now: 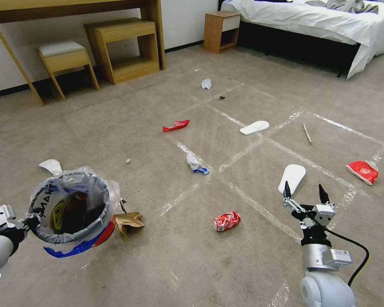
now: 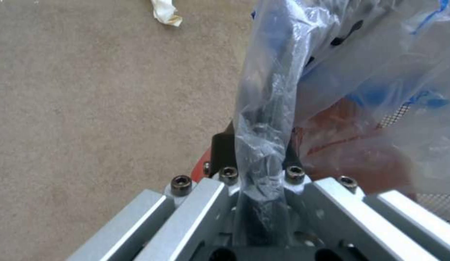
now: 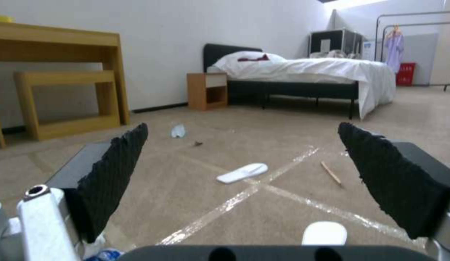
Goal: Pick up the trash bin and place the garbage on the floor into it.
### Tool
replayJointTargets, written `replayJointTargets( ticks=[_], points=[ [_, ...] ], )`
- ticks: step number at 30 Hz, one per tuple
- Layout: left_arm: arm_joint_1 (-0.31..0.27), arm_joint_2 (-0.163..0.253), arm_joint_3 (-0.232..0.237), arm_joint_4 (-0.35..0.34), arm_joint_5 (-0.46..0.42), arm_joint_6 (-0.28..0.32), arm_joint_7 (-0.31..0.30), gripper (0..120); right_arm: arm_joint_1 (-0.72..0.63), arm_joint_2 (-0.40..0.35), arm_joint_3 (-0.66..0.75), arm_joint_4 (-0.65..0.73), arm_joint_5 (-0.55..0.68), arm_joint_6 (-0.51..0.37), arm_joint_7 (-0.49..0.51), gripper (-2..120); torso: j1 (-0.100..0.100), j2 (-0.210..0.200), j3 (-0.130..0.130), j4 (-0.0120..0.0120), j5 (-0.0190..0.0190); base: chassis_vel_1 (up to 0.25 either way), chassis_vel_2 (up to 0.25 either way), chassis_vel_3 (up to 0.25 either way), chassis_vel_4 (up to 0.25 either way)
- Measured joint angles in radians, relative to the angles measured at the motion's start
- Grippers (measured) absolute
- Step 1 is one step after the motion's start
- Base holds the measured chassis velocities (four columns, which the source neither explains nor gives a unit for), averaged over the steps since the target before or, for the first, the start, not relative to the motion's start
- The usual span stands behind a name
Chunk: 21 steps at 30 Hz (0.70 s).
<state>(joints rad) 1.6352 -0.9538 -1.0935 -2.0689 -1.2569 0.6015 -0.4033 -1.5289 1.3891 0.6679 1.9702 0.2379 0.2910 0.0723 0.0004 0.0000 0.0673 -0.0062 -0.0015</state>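
Your left gripper [image 1: 30, 221] is clamped on the rim of the trash bin [image 1: 74, 211], holding it at your left side. Your right gripper [image 1: 304, 192] hangs with fingers spread just beside the near white slipper [image 1: 292, 177]; it looks light, flat and floppy, so pinch 1 edge

I observe beige carpet [image 1: 115, 128] marked with clear tape lines [image 1: 260, 147], a wooden desk [image 1: 72, 8], stool [image 1: 66, 57], nightstand [image 1: 221, 30], white-sheeted bed [image 1: 311, 19], white walls [image 3: 186, 36].
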Motion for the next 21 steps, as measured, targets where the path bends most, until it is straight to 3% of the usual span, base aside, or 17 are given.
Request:
replayJointTargets(
  ticks=[4, 7, 8, 11, 12, 15, 21],
  points=[
    [-0.001, 0.002, 0.0, 0.0, -0.001, 0.0, 0.0, 1, 0.012, -0.015, -0.033, 0.009, 0.078, -0.087, 0.077, 100, 0.0, 0.0, 0.0, 0.0, 0.0, 0.0, 0.0, 0.0, 0.0],
    [-0.017, 0.006, 0.021, -0.001, 0.0, -0.001, -0.003, 1, 0.043, -0.038, -0.073, 0.009, 0.247, -0.239, 0.219, 100, 0.0, 0.0, 0.0, 0.0001, 0.0001, 0.0, 0.0, 0.0, 0.0],
    [-0.017, 0.006, 0.021, -0.001, 0.0, -0.001, -0.003, 1, 0.043, -0.038, -0.073, 0.009, 0.247, -0.239, 0.219, 100, 0.0, 0.0, 0.0, 0.0001, 0.0001, 0.0, 0.0, 0.0, 0.0],
    [-0.025, 0.0, 0.042, -0.008, 0.006, -0.001, -0.01, 1, 0.116, -0.056, -0.133, -0.041, 0.476, -0.422, 0.416, 100, 0.0, 0.0, 0.0, -0.0002, 0.0002, 0.0, 0.0, 0.0, 0.0],
    [-0.025, 0.0, 0.042, -0.008, 0.006, -0.001, -0.01, 1, 0.116, -0.056, -0.133, -0.041, 0.476, -0.422, 0.416, 100, 0.0, 0.0, 0.0, -0.0002, 0.0002, 0.0, 0.0, 0.0, 0.0],
    [-0.018, -0.014, 0.043, -0.017, 0.014, -0.001, -0.014, 1, 0.189, -0.041, -0.184, -0.105, 0.695, -0.534, 0.566, 100, 0.0, 0.0, 0.0, 0.0002, 0.0002, 0.0, 0.0, 0.0, 0.0],
    [-0.003, -0.031, 0.033, -0.026, 0.021, -0.001, -0.018, 1, 0.28, 0.012, -0.267, -0.211, 0.835, -0.578, 0.694, 100, 0.0, 0.0, 0.0, 0.0001, 0.0001, 0.0, 0.0, 0.0, 0.0]
  ],
)
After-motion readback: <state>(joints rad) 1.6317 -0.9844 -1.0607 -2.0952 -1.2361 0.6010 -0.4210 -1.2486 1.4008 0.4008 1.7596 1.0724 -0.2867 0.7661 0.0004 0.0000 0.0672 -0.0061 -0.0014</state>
